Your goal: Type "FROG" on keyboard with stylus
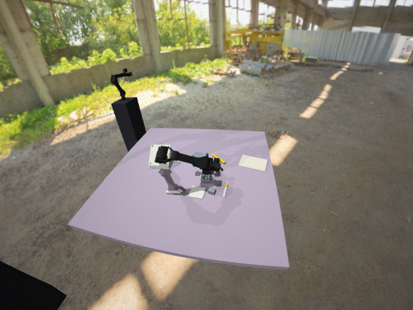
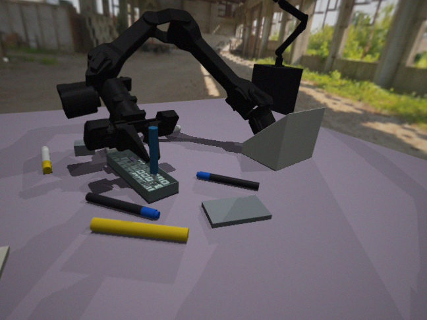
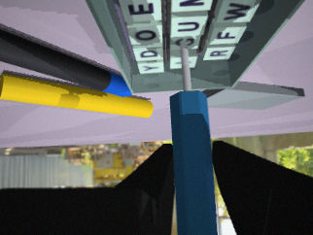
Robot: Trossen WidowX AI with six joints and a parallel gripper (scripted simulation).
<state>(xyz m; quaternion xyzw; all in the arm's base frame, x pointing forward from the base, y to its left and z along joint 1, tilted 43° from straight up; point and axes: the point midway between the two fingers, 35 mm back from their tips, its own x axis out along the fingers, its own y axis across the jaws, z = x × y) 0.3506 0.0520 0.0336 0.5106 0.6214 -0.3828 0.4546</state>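
Note:
The stylus [image 1: 206, 154] [image 2: 153, 144] [image 3: 192, 184], a blue hexagonal handle with a thin grey tip, stands nearly upright in my gripper [image 2: 153, 157] [image 3: 191, 151], which is shut on it. The dark green keyboard [image 1: 205, 178] [image 2: 165, 191] [image 3: 214, 80] lies on the desk under the gripper, with white lettered keys. In the wrist view the tip is over the G key [image 3: 179, 48], covering part of its letter. The I key is nearer the keyboard's end, with the F key [image 3: 223, 35] and R key [image 3: 217, 52] to the right. Whether the tip depresses G is unclear.
A yellow cylinder [image 2: 139, 230] [image 3: 73, 94] and a black pen [image 2: 116, 203] [image 3: 58, 63] lie beside the keyboard. Another black pen [image 2: 234, 181] and a grey slab [image 2: 238, 210] [image 3: 253, 98] lie on the other side. A white marker [image 2: 45, 158] and grey block [image 2: 82, 147] are farther off.

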